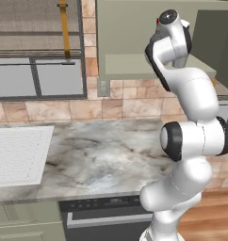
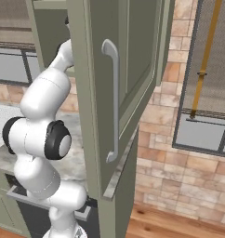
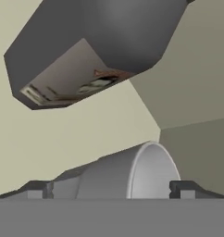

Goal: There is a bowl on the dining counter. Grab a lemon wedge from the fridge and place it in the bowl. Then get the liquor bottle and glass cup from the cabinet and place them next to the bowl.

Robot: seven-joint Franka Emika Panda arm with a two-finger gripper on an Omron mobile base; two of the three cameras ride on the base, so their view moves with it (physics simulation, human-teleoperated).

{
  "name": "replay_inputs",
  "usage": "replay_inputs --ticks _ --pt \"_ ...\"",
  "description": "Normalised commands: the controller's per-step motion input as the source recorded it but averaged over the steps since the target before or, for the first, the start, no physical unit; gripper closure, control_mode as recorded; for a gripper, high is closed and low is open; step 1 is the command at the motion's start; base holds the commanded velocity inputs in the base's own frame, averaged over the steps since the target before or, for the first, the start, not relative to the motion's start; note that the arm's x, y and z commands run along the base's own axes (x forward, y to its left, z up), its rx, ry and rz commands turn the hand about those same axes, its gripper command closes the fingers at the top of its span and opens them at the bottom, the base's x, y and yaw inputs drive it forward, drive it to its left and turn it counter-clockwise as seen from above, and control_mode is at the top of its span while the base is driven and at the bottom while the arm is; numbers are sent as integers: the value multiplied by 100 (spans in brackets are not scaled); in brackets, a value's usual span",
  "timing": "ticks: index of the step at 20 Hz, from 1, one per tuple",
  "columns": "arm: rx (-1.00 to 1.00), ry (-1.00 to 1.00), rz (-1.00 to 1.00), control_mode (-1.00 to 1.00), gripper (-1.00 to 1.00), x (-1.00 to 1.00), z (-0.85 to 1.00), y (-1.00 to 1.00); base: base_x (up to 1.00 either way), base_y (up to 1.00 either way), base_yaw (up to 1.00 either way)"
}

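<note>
Glass cup (image 3: 132, 173), seen tipped in the hand view inside the olive cabinet (image 3: 197, 92) under a dark angular shape (image 3: 109, 41), sits between the gripper's (image 3: 112, 189) two wide-spread fingertips (image 3: 181, 187), neither visibly clamping it.

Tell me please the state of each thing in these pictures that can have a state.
cabinet door: swung open.
gripper: open, one finger on each side of the glass cup, not closed on it.
glass cup: inside the cabinet, between the open fingers; its tilt cannot be told from the rolled hand view.
liquor bottle: in the cabinet beyond the cup, not held.
</note>
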Motion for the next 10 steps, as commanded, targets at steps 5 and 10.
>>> replay_inputs --ticks 5,10 --pt "-2 2 0 -100 -100 9 -5 -4 0 0 0" --pt "-3 2 0 -100 100 1 -6 0 0 0 0"
